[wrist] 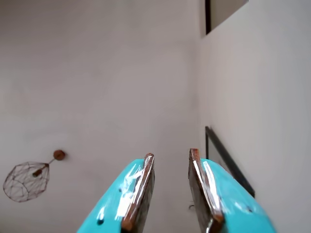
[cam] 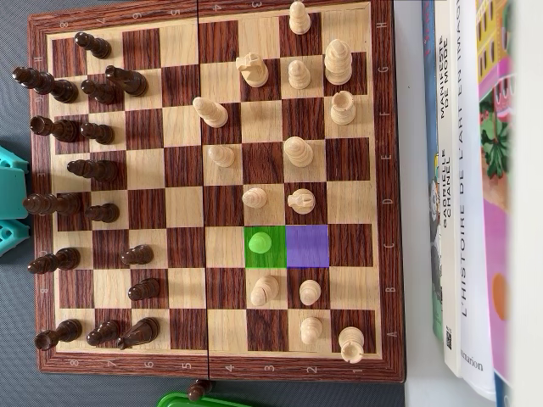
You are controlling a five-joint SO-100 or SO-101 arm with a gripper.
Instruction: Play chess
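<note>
In the overhead view a wooden chessboard [cam: 386, 170] holds dark pieces [cam: 93, 170] on the left and light pieces [cam: 297, 153] on the right. One square is tinted green with a light pawn [cam: 260, 242] on it. The square to its right is tinted purple [cam: 307, 246] and bare. In the wrist view my gripper [wrist: 171, 154] has teal fingers with brown pads. It is open and empty and points up at a bare ceiling. No board shows there. Teal arm parts [cam: 10, 182] show at the left edge of the overhead view.
Books [cam: 462, 170] lie along the board's right side. A dark piece [cam: 197, 391] sits off the board at the bottom edge, next to a green object [cam: 182, 399]. In the wrist view a wire lamp [wrist: 24, 180] hangs from the ceiling and a dark frame [wrist: 228, 160] is at the right.
</note>
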